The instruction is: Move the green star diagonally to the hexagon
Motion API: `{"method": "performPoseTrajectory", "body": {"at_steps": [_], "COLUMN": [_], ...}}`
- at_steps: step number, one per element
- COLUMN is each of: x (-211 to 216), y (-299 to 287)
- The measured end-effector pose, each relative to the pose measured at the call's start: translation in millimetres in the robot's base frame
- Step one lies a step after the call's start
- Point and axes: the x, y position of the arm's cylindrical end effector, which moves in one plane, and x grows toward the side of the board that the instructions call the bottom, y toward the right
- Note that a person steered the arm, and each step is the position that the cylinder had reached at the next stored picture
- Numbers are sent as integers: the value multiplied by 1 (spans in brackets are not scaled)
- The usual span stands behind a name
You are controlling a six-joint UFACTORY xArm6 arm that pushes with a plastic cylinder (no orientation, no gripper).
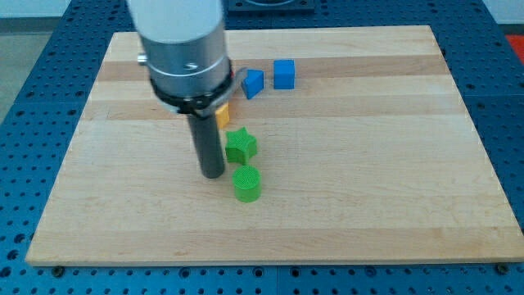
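my tip [213, 173] centre-left of frame, just left of green star [241, 146] | green cylinder [246, 183] at tip's lower right | no gripper, rod holds nothing

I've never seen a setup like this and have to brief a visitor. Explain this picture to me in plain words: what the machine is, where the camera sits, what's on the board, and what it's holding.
The big grey cylinder at the view's top is the end of a robot arm. It has no hand, only a dark rod pointing down; my tip slides on the wooden board and pushes blocks.

There is one camera, looking down at an angle across the board; where it is mounted is not on record.

On the board: a green star just to the view's right of the rod, a green cylinder below it, two blue blocks towards the top, and a yellow block, plus a sliver of red, mostly hidden behind the arm.

Nothing is held.
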Motion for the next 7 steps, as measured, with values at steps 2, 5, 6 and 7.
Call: {"method": "performPoseTrajectory", "body": {"at_steps": [2, 5, 6, 7], "x": [-46, -46, -43, -25], "y": [-6, 45, 53, 94]}}
